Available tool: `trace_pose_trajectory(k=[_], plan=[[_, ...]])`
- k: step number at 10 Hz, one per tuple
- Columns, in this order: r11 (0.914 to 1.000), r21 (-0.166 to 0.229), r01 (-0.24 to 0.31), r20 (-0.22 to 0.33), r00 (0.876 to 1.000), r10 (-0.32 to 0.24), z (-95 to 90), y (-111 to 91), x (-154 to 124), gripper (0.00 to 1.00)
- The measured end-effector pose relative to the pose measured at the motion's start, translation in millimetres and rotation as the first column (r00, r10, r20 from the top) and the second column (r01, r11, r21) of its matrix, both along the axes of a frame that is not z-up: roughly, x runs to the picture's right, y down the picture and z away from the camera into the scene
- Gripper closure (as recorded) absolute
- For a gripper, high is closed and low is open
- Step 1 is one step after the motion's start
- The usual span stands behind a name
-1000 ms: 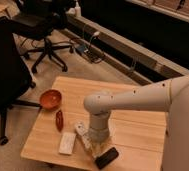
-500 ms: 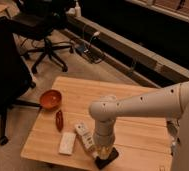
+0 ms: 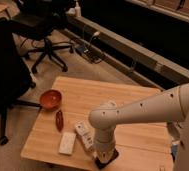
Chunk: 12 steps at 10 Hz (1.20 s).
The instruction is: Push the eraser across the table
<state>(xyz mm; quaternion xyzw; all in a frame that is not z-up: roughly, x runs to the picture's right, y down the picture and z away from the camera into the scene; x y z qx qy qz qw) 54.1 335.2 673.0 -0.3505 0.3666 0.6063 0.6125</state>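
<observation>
The eraser (image 3: 109,160), a small flat black slab, lies near the front edge of the light-wood slatted table (image 3: 123,97). My white arm reaches in from the right and bends down over it. My gripper (image 3: 104,156) points down at the eraser's left part and hides part of it. Whether the gripper touches the eraser I cannot tell.
A white printed box (image 3: 84,135) and a pale flat block (image 3: 67,143) lie just left of the gripper. A small red object (image 3: 59,120) and a red bowl (image 3: 50,98) sit at the table's left. Black office chairs (image 3: 43,30) stand behind, and cables lie on the floor.
The arm has swung right and forward, and the gripper has come down over the eraser. The eraser lies at about the same spot near the front edge.
</observation>
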Motion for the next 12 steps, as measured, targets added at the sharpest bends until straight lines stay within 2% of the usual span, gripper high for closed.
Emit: trace_pose_trajectory(k=[6, 12], plan=[[0.9989, -0.005, 0.047, -0.042, 0.998, -0.047, 10.6, 23.4, 20.6, 1.00], [0.9986, -0.005, 0.053, -0.053, 0.997, -0.053, 16.2, 38.0, 29.1, 1.00]])
